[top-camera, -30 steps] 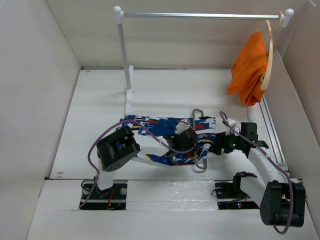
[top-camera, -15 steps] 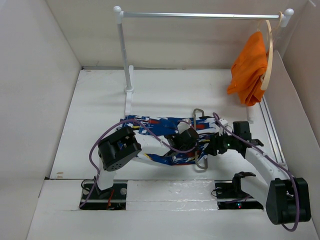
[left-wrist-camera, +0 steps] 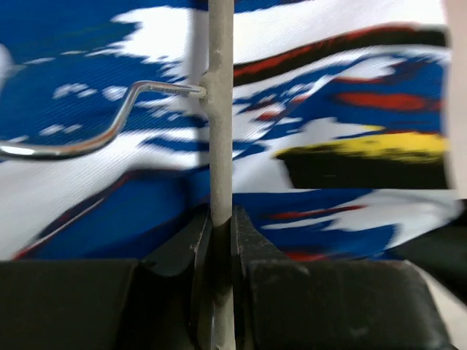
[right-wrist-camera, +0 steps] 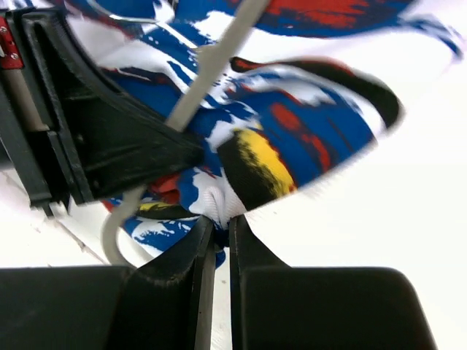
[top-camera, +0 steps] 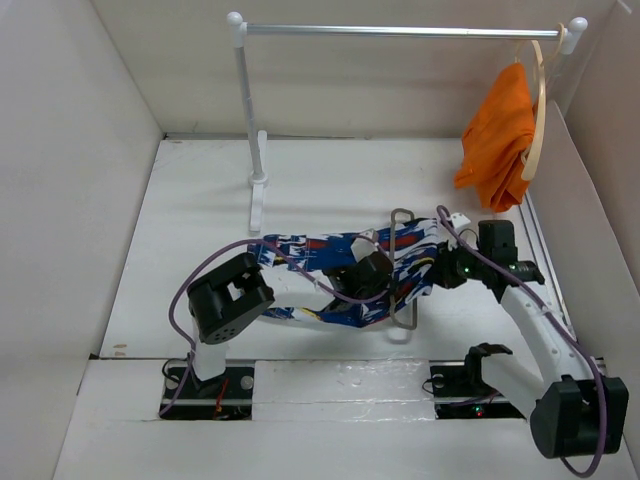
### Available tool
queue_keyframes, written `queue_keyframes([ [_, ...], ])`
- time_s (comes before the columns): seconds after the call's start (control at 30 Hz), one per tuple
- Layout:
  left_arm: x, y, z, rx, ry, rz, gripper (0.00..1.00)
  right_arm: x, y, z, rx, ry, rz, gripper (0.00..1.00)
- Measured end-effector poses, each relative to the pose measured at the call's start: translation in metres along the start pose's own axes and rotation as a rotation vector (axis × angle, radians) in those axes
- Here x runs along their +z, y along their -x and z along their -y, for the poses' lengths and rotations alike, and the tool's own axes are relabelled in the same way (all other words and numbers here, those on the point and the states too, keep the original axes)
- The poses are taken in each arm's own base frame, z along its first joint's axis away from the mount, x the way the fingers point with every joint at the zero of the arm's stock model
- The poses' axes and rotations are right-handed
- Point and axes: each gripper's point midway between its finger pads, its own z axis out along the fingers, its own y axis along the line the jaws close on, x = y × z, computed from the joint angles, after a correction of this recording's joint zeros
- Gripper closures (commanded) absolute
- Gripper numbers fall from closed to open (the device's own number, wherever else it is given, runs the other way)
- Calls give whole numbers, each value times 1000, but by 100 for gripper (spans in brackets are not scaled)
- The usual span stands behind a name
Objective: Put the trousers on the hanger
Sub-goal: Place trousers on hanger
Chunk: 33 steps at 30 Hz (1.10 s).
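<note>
**A:** While both arms reach low over the table (top-camera: 200,200), what has the left gripper (left-wrist-camera: 221,221) got?

**B:** The hanger (left-wrist-camera: 220,109). Its jaws are clenched on the grey wire, which stands straight up out of them. The hook's bend runs off to the left.

**A:** And the trousers (top-camera: 310,250)?

**B:** They lie in a strip across the middle of the table. The strip starts near the foot of the rail (top-camera: 400,30) stand and runs right to the hanger, whose wire crosses its bunched right end. In the left wrist view the patterned cloth fills the background behind the wire.

**A:** The right gripper (right-wrist-camera: 217,227)?

**B:** It is pinched shut on a white-edged fold of the trousers, held between fingertips that nearly meet. The hanger wire and the left gripper are just beside it.

**A:** Further right?

**B:** An orange garment (top-camera: 497,140) is draped on a pale wooden hanger (top-camera: 540,100) at the rail's right end, well apart from both grippers.
</note>
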Motion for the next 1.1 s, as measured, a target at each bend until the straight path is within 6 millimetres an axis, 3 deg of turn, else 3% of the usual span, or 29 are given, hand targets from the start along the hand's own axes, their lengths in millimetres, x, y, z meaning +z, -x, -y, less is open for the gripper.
queue_keyframes([
  [0.1, -7, 8, -10, -13, 9, 14, 100, -14, 9, 9, -4, -47, 31, 100],
  [0.3, -13, 5, -34, 5, 68, 5, 100, -35, 9, 25, 26, -116, 84, 100],
  [0.57, -29, 8, -55, -1, 121, 21, 100, -48, 16, 26, 41, -141, 93, 100],
  [0.9, -54, 16, -66, -10, 181, 36, 100, -53, 26, 31, 60, -160, 106, 100],
  [1.1, -58, 11, -77, -19, 217, 24, 100, -43, 15, 42, 90, -170, 89, 100],
])
